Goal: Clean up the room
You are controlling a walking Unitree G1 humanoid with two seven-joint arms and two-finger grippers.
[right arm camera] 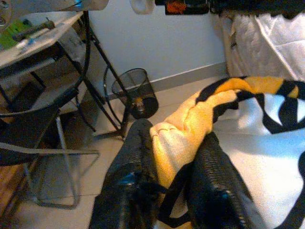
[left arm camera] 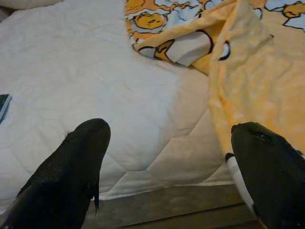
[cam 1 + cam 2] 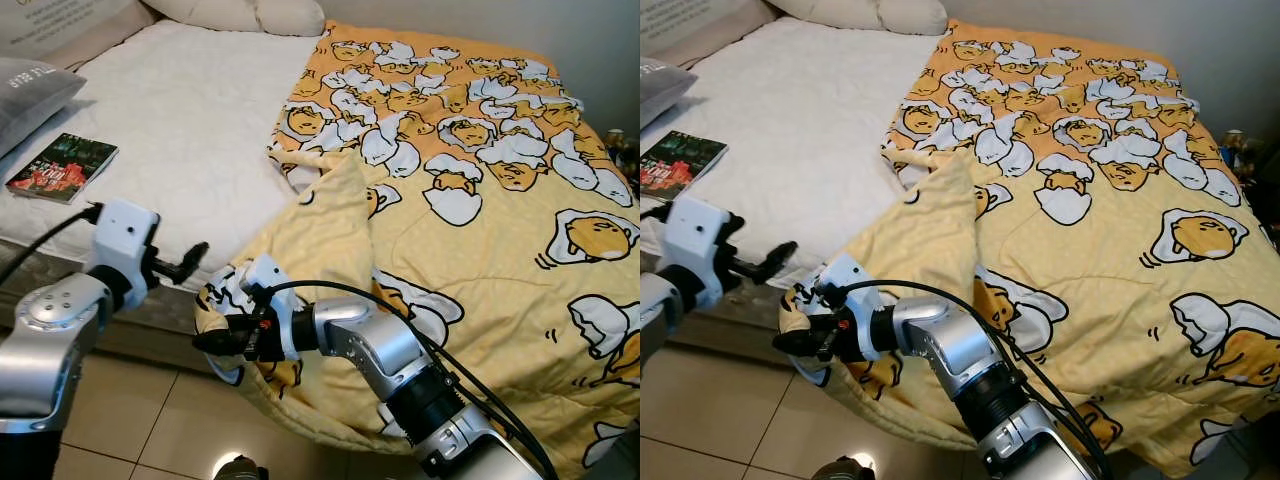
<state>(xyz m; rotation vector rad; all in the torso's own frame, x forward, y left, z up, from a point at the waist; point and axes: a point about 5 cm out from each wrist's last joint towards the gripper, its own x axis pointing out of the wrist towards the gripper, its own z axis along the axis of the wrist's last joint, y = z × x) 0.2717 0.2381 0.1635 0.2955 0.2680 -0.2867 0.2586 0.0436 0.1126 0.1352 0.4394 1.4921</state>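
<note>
Blanket [image 3: 480, 200] lies rumpled across the bed [image 3: 180, 130], one corner pinched in our right gripper [image 3: 215, 340] at the mattress edge. We should pull it smoothly toward the bare side, left gripper [image 3: 190, 262] wide, ready to help.

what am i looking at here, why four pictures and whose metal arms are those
Those are the two silver arms of a humanoid robot tidying a bedroom. The top two pictures come from cameras in its head, looking down at a bed. The bottom two come from cameras on its wrists, looking along its black fingers.

The right hand is shut on a corner of the yellow blanket, seen up close in the right wrist view. The left hand is open and holds nothing, at the mattress edge. A book and a grey pillow lie on the white mattress.
</note>
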